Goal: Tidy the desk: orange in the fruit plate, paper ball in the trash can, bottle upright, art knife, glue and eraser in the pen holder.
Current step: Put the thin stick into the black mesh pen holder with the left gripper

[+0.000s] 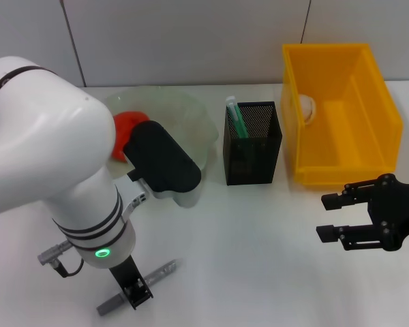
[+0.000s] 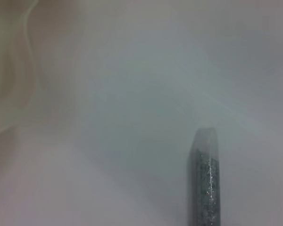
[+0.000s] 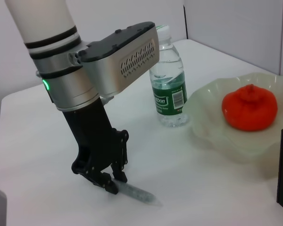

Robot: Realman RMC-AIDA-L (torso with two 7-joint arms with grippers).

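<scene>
1. Nearest the robot, the left gripper (image 1: 131, 294) is down at the plain white flat desk (image 1: 245, 259), well in front of the black metal mesh square pen holder (image 1: 253, 143) and off to that holder's left; its dark fingers (image 3: 114, 178) are closed around the thin silver-grey pen-shaped glue stick (image 1: 160, 272), which lies nearly flat on the desk with one end sticking out past the fingers.
2. The right gripper (image 1: 330, 216) hovers in front of the pen holder on its right side, its two black fingers spread apart and holding nothing.
3. The pen holder stands upright, with the slim mint-green art knife (image 1: 236, 117) standing inside it.
4. Just left of the pen holder sits the wide translucent pale green fruit plate (image 1: 191, 116) with a wavy rim, and the red-orange wrinkled orange (image 3: 249, 107) rests in it.
5. The clear plastic water bottle (image 3: 169, 84) with a white cap and dark green label stands upright just beyond the plate, on the side away from the pen holder.
6. Right of the pen holder stands the large bright yellow rectangular trash can (image 1: 341, 112), with a pale crumpled paper ball (image 1: 306, 105) inside.
</scene>
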